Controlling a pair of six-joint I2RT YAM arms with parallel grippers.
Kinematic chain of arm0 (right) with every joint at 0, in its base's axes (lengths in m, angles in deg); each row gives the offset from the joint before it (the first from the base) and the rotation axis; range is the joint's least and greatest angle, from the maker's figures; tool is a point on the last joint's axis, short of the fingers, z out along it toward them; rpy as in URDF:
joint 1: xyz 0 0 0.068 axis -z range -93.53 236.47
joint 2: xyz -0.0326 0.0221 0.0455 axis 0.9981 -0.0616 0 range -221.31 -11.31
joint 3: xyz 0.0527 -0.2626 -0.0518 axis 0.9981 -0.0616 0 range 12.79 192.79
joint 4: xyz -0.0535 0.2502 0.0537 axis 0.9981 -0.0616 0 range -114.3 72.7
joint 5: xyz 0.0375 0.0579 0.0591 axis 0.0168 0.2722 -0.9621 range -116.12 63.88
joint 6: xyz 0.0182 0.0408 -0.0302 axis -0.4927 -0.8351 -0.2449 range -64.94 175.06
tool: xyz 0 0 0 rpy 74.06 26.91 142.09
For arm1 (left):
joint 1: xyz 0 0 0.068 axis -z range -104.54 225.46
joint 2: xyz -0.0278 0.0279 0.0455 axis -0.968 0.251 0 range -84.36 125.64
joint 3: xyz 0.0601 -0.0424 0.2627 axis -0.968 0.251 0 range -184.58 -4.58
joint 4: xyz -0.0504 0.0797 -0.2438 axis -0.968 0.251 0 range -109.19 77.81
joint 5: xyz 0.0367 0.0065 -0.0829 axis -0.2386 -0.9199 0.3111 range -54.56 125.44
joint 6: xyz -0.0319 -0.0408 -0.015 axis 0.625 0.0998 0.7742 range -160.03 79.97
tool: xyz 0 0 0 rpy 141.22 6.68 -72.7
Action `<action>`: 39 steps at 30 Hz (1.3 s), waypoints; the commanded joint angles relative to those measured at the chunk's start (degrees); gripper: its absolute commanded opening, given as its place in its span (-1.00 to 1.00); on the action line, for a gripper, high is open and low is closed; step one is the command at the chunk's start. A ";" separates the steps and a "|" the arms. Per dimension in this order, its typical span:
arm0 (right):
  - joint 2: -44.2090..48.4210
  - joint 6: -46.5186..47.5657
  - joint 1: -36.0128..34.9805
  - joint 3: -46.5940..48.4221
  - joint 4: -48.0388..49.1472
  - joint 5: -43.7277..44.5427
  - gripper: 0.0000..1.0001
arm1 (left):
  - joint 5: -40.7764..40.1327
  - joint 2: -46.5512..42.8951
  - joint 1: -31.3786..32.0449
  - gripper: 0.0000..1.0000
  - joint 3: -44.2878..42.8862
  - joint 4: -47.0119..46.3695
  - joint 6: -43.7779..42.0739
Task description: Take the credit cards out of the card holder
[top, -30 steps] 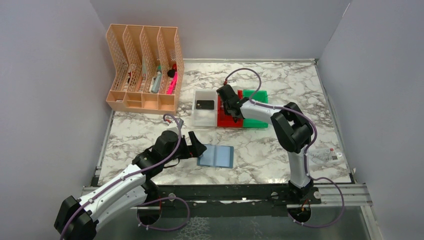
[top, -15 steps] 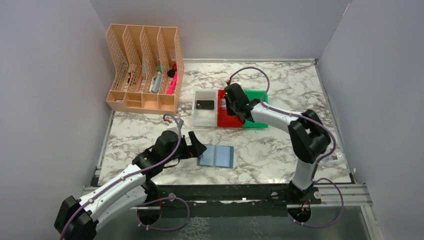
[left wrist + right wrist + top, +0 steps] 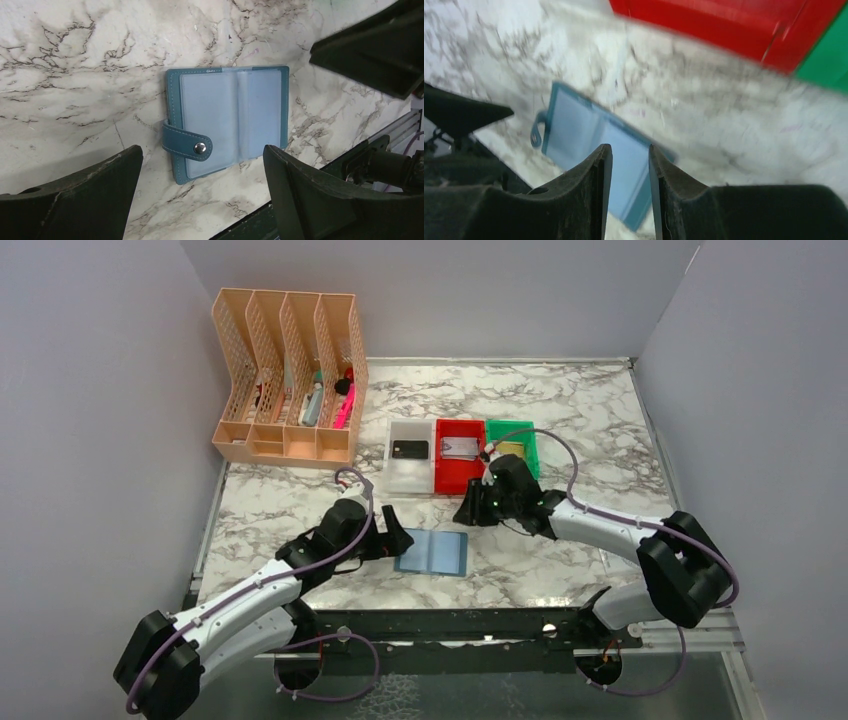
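Observation:
The card holder (image 3: 432, 551), a blue bifold wallet, lies open and flat on the marble near the front edge; its snap strap (image 3: 187, 142) points toward my left gripper, and its clear pockets (image 3: 232, 120) show only pale blue. My left gripper (image 3: 398, 540) (image 3: 202, 195) is wide open just left of it, with nothing between the fingers. My right gripper (image 3: 468, 510) (image 3: 630, 150) hovers low beyond the wallet (image 3: 589, 130), open by a narrow gap and empty. A black credit card (image 3: 410, 449) lies in the white bin, a silver-grey one (image 3: 459, 447) in the red bin, a gold one (image 3: 511, 449) in the green bin.
The white bin (image 3: 408, 480), red bin (image 3: 452, 478) (image 3: 724, 25) and green bin (image 3: 530, 440) (image 3: 829, 65) stand side by side at mid-table. A peach mesh file rack (image 3: 290, 380) with pens stands at the back left. A small clear packet (image 3: 655, 552) lies at the right.
My right arm has drawn back from over the red bin toward the wallet, and its jaws have parted. The silver-grey card now lies uncovered in the red bin. The left arm has hardly moved.

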 commanded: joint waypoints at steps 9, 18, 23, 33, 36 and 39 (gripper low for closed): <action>2.57 -10.59 -1.59 -11.62 8.92 -14.31 -0.23 | 2.98 5.29 -0.24 0.75 0.39 -4.78 -1.26; -1.70 -12.42 -1.75 -11.45 10.25 -15.25 -0.30 | 4.44 8.94 -0.24 0.60 -0.13 -5.72 -1.97; -5.52 -12.52 -1.82 -10.31 8.80 -14.71 -0.37 | 5.17 11.69 -0.24 0.53 -0.44 -5.78 -2.56; -7.27 -13.10 -1.95 -9.15 10.85 -18.00 -0.37 | 8.69 15.60 -0.24 0.13 -0.96 -7.99 -3.03; -7.93 -15.30 -1.95 -9.62 15.03 -20.46 -0.37 | 9.39 16.17 -0.24 0.06 -1.12 -8.22 -3.03; -7.25 -15.76 -1.95 -8.85 15.97 -20.79 -0.37 | 9.69 15.94 -0.23 0.02 -0.91 -8.13 -2.92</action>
